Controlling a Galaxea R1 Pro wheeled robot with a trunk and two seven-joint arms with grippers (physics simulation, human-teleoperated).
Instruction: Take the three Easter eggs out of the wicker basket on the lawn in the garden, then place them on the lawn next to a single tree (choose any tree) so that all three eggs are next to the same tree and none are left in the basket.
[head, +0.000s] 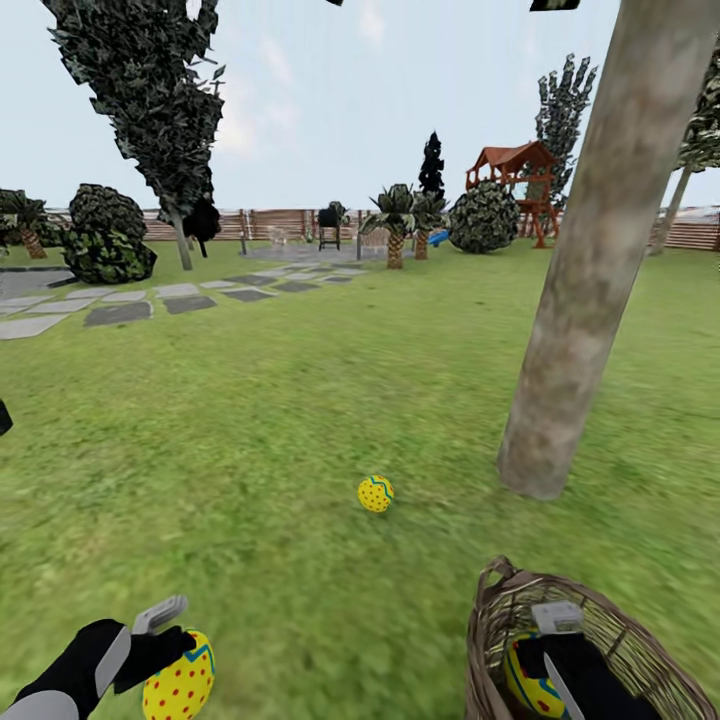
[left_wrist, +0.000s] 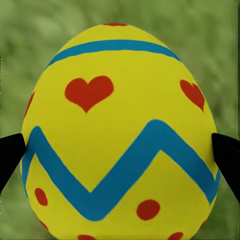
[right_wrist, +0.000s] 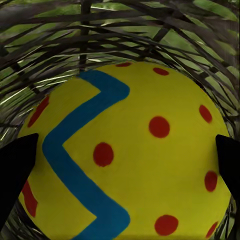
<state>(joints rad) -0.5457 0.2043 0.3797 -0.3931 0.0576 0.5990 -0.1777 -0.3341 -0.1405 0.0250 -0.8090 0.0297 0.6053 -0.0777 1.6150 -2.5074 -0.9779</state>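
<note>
Eggs sit in three places in the head view: one (head: 375, 493) lies on the lawn (head: 250, 440) near the tree (head: 590, 270); a second (head: 180, 682) is gripped by the left gripper (head: 170, 650) low over the grass; a third (head: 530, 680) rests in the basket (head: 620, 620), where the right gripper (head: 560, 665) reaches in. Stone slabs (head: 120, 310) and a fence (head: 280, 222) lie beyond.

Left wrist view: the held egg (left_wrist: 120, 135) sits between both dark fingertips (left_wrist: 11, 155), which touch its sides.

Right wrist view: the basket egg (right_wrist: 125, 155) sits between the fingertips (right_wrist: 17, 170), wicker (right_wrist: 120, 35) behind; whether they clamp it I cannot tell.
</note>
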